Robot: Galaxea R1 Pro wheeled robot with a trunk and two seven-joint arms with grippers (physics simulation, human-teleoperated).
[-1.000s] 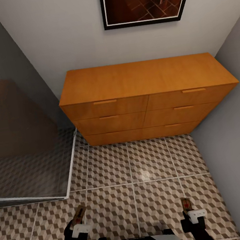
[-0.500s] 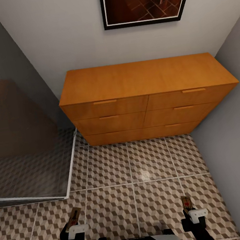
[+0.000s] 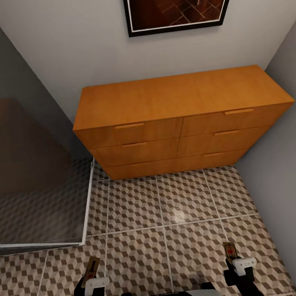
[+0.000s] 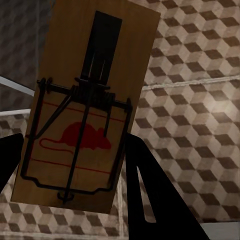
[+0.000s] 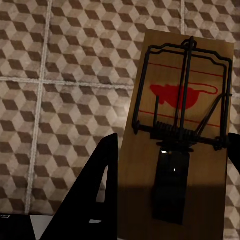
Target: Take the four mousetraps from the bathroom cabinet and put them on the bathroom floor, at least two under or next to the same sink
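Orange-brown cabinet (image 3: 181, 115); bathroom floor (image 3: 178, 237) tiled in brown, beige and cream cubes with pale grout. Each mousetrap (image 4: 85, 110) — brown wood, black wire, a red mouse print between red lines — matches the other mousetrap (image 5: 182, 130). Grey walls.

Bathroom floor (image 3: 178, 237): large square tiles printed with a brown, beige and cream cube pattern, divided by pale grout lines, with a soft highlight near the middle of the visible area. At the far side, the orange-brown cabinet (image 3: 178, 130) stands directly on the tiles, its base meeting them along the far wall, with six drawer fronts all shut. To the left, a raised pale edge (image 3: 88, 207) borders a darker, grey-tinted tiled area (image 3: 35, 214) behind a translucent panel.
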